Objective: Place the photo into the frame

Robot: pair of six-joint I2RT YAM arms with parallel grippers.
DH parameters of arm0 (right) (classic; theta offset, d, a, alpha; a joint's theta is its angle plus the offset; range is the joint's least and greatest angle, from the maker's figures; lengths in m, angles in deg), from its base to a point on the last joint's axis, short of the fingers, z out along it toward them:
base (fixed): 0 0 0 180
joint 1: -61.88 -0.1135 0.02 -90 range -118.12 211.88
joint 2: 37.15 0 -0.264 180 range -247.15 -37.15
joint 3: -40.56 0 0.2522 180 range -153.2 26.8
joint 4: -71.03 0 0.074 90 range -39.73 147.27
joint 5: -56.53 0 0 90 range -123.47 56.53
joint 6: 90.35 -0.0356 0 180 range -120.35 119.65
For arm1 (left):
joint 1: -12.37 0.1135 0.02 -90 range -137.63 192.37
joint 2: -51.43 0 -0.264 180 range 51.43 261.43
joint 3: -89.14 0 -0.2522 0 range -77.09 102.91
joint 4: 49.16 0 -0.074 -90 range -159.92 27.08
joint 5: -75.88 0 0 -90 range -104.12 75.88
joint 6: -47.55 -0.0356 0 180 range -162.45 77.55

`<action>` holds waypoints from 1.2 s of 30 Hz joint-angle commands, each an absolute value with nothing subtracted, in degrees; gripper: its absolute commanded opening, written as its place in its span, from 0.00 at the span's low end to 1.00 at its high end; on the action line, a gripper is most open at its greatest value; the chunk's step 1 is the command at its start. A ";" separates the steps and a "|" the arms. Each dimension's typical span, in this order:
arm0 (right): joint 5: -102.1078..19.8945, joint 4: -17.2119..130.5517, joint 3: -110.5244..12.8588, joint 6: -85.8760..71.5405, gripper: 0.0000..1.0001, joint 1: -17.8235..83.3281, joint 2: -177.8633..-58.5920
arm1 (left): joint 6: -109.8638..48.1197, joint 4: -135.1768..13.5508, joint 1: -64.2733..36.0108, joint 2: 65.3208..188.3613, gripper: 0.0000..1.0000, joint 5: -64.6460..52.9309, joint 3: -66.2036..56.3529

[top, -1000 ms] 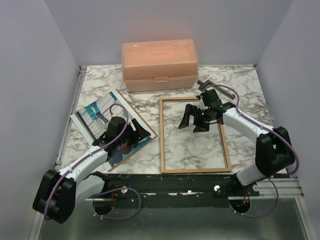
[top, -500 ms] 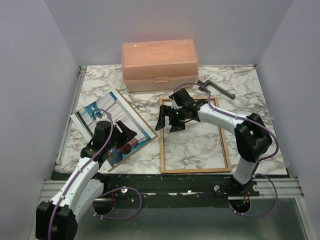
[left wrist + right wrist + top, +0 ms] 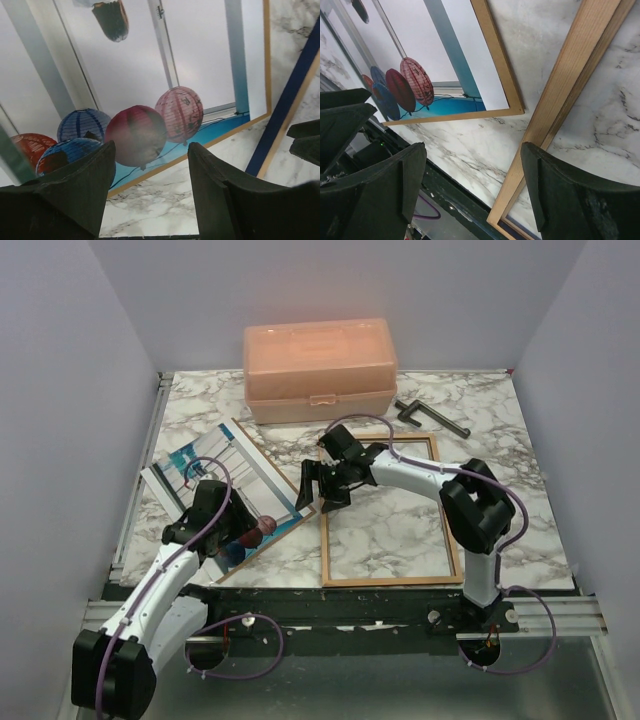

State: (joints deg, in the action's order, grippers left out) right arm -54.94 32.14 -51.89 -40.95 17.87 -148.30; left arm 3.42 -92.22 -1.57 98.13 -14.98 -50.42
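Near the worktop's (image 3: 480, 440) left edge, the photo (image 3: 215, 465) looks light, flimsy and slippery, best pinched edgewise; left gripper (image 3: 150, 147) and right gripper (image 3: 472, 150) gape empty.

**Left arm** (image 3: 160, 580) and **right arm** (image 3: 415, 472): slender white link shells, smooth and rounded, joined by bulky matte-black joint housings (image 3: 475, 508); the largest housings are those at the elbows. A thin purple cable (image 3: 282, 642) forms a loose loop beside each base, runs along the white links, and rises in a free arc near the wrist.

**Left gripper** (image 3: 150, 150) and **right gripper** (image 3: 471, 150): entirely black. Each carries two broad, wedge-shaped fingers (image 3: 70, 195) of dull, faintly grainy plastic. These have flat inner faces and taper to blunt tips.
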 commanded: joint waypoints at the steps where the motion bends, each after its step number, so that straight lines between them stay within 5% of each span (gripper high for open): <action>1: -54.99 33.14 -54.50 -41.97 0.82 16.73 -150.97 | 2.11 -94.72 -1.24 101.18 0.60 -17.37 -48.67; 36: -50.14 27.27 -63.69 -39.00 0.80 15.38 -162.69 | 0.68 -94.21 -1.25 110.38 0.54 -17.11 -47.84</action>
State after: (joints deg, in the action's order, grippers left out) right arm -50.94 29.34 -63.74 -40.25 16.06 -159.45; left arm 1.47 -94.14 -1.57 109.63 -16.08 -49.33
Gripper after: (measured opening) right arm 0.798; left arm 0.541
